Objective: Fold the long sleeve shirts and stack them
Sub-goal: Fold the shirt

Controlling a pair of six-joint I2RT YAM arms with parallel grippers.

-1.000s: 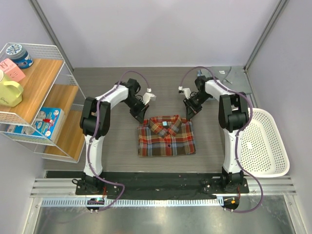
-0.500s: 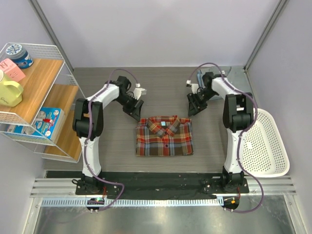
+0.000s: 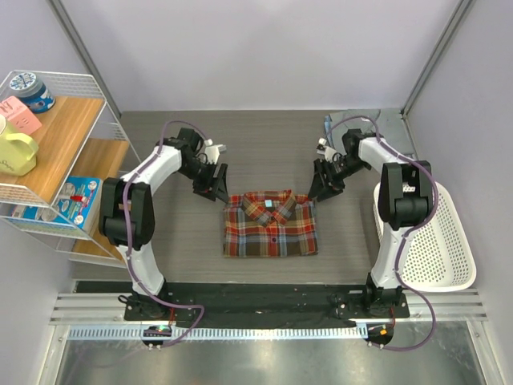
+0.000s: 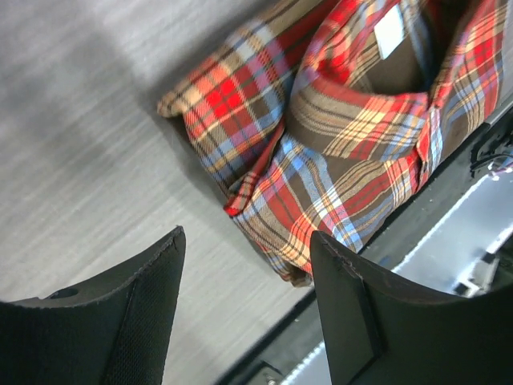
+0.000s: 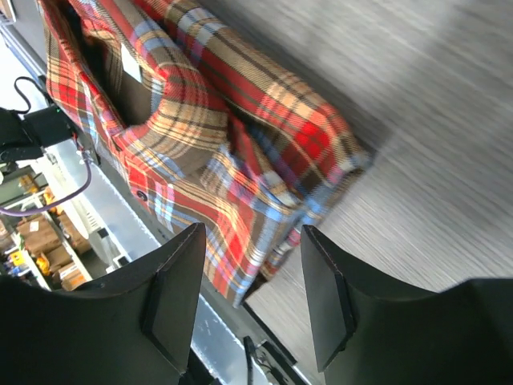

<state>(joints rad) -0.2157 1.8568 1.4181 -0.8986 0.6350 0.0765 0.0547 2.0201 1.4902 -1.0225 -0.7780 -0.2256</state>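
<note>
Plaid shirt [image 3: 271, 224] lies folded on the table [image 3: 264, 144], left gripper [image 3: 213, 189] and right gripper [image 3: 319, 191] spread wide, empty, beside its collar corners. Lifting straight clear should keep the fold square.

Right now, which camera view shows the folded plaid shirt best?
The top external view: the whole plaid shirt lies in frame, folded. The left wrist view shows only its collar, one shoulder and part of the front; the right wrist view, only the collar, the other shoulder and part of the front.

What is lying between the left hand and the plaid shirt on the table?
Nothing but bare grey table. The left wrist view shows only that surface between the open left hand and the plaid shirt, at its shoulder corner.
</note>
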